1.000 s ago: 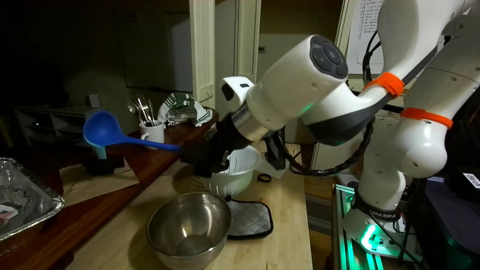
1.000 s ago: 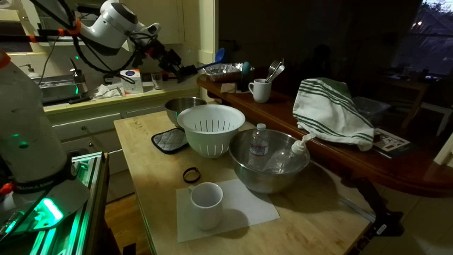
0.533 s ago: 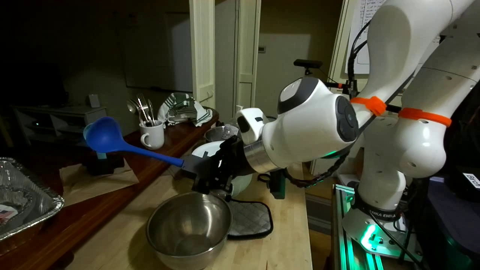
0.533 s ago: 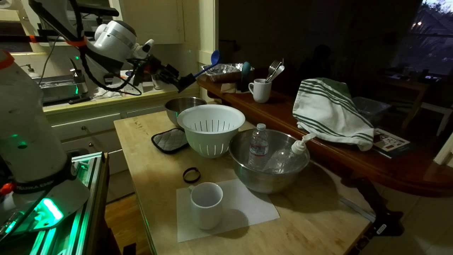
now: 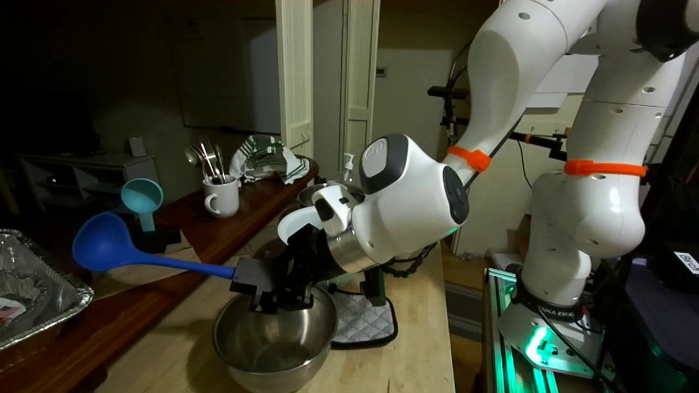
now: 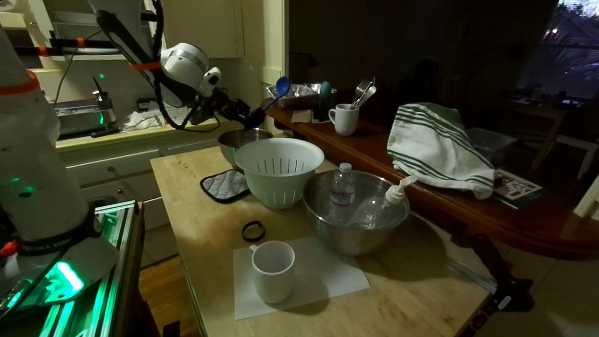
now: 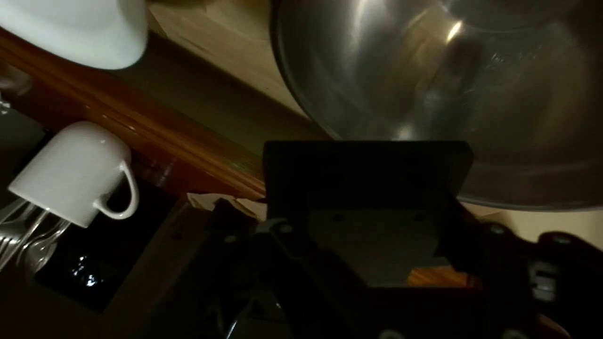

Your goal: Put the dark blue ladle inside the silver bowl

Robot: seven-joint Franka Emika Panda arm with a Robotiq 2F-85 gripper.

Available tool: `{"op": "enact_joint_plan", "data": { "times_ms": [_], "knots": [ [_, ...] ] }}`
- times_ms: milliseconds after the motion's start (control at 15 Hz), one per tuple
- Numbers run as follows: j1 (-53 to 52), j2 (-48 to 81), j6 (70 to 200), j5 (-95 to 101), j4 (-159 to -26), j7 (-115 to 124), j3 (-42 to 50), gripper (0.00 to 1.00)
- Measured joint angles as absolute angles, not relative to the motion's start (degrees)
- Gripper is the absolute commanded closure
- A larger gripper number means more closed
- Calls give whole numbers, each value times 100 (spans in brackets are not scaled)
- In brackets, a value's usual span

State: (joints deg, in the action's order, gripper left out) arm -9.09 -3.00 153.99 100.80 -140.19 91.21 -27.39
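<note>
Wooden surface (image 5: pixel 418 330) below tool (image 5: pixel 243 275) carries bowl (image 5: pixel 276 333), open side up, presumably to receive. Tool grips ladle (image 5: pixel 128 255) by handle (image 5: pixel 188 265); cup (image 5: pixel 101 240) juts ahead of tool, outside bowl, likely for free entry.

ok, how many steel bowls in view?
2: the silver bowl beside the grey pad, and a second steel bowl holding a water bottle and a pump bottle. Darkness may hide others.
</note>
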Motion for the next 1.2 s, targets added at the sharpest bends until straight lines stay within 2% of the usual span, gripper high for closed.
{"op": "enact_joint_plan", "data": {
  "times_ms": [533,600,667,800,1200],
  "knots": [
    [-910,1015,15583,11083,-13361,10135,-2738,59],
    [-945,1141,15614,11090,-13302,10130,-2695,9],
    [-991,1247,15643,11091,-13240,10130,-2634,8],
    [-1034,1383,15753,11081,-13142,10090,-2545,0],
    [-1085,1633,16226,10273,-13047,8672,-2300,0]
  ]
}}
